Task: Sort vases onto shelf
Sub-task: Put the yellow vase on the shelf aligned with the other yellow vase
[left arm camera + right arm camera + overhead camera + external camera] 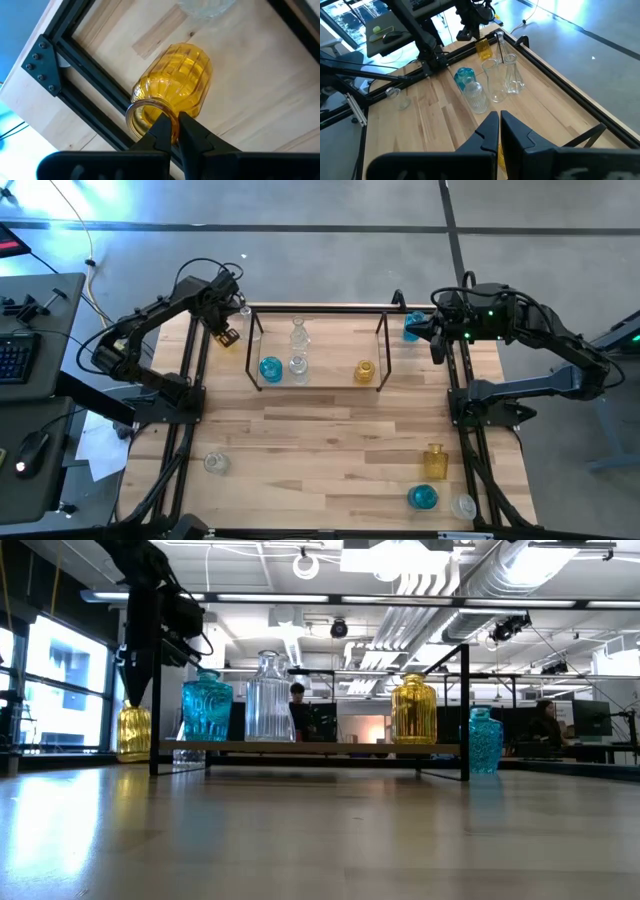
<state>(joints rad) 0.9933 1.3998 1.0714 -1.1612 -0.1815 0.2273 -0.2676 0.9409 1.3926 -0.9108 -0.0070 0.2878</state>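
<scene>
- Looking down from the high view, you see the left gripper (226,330) at the far left corner of the table (330,440), just outside the shelf (318,310), over a yellow vase (228,337). On the shelf stand a blue vase (270,368), two clear vases (298,365) and an amber vase (365,371). The right gripper (436,340) waits beside the shelf's right end, near another blue vase (413,327). Four more vases lie near the table's front edge: one clear on the left; one amber, one blue and one clear on the right.
- From the low view, you see the left arm reaching down onto the yellow vase (134,730), which stands left of the shelf (310,747).
- In the left wrist view, the left gripper (174,131) has its fingers pinched together on the rim of the yellow vase (175,82), which stands beside the black table frame (75,50).
- In the right wrist view, the right gripper (499,129) has its fingers closed and holds nothing.
</scene>
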